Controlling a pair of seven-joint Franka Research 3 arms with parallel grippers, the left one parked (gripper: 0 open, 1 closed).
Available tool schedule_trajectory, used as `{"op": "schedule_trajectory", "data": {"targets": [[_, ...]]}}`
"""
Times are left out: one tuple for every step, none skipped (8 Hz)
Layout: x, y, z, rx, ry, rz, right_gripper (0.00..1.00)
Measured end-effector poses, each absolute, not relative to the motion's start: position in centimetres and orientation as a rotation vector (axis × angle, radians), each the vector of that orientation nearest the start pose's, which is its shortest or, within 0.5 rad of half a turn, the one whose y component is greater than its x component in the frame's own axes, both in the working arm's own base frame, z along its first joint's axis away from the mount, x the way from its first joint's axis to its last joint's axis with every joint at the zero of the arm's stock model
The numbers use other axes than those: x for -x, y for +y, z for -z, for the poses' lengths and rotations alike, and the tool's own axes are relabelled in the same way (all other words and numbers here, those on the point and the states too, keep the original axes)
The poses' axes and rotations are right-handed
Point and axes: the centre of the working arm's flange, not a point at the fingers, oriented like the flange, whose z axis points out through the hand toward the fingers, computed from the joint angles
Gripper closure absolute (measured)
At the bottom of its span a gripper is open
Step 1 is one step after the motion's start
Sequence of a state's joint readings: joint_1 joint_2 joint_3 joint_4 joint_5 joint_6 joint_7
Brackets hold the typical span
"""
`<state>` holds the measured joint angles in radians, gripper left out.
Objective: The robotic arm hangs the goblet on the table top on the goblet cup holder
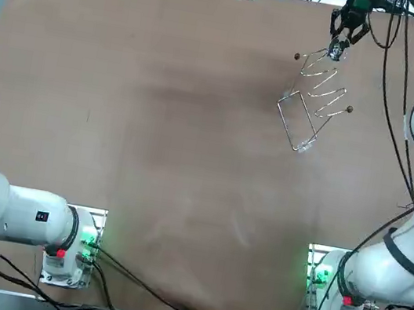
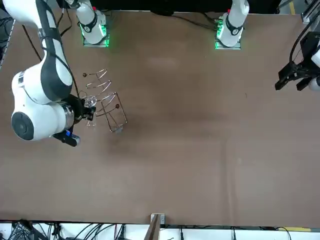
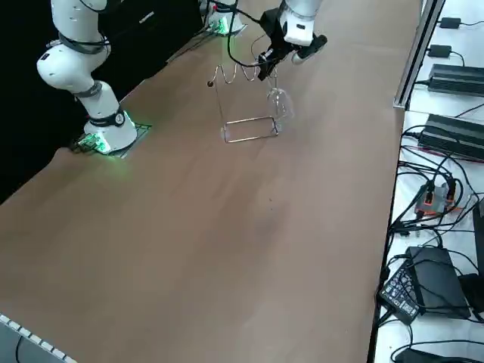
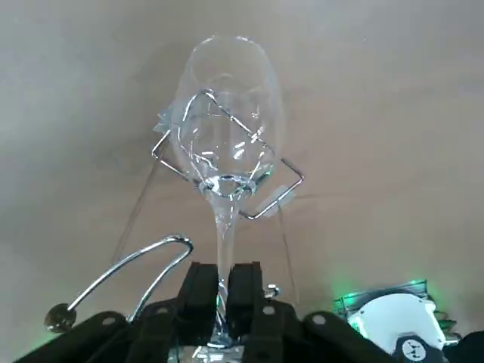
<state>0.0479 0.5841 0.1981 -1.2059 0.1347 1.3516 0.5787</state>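
Right gripper (image 4: 221, 289) pinches the inverted goblet (image 4: 223, 144) by its stem, clear of the desk (image 1: 155, 130) beside the holder (image 1: 319, 94); hanging it seems not yet done

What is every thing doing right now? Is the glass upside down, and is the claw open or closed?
goblet: upside down, off the table, held by its stem.
right gripper: shut on the stem, up beside the top of the rack.
rack: standing upright on the table, no other glass on it.
base light: lit green.
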Motion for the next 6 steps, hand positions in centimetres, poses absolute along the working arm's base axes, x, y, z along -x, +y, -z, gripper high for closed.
{"op": "schedule_trajectory", "data": {"targets": [[-65.3,15.4,-42.3,2.945,0.519,-0.741,0.89],[-65.2,16.1,-42.3,2.942,0.53,-0.74,0.89],[-65.1,16.7,-42.2,2.935,0.542,-0.748,0.89],[-65.0,16.9,-42.2,2.93,0.546,-0.752,0.89],[-65.0,16.8,-42.2,2.929,0.548,-0.752,0.89],[-65.1,16.6,-42.2,2.928,0.553,-0.752,0.89]]}}
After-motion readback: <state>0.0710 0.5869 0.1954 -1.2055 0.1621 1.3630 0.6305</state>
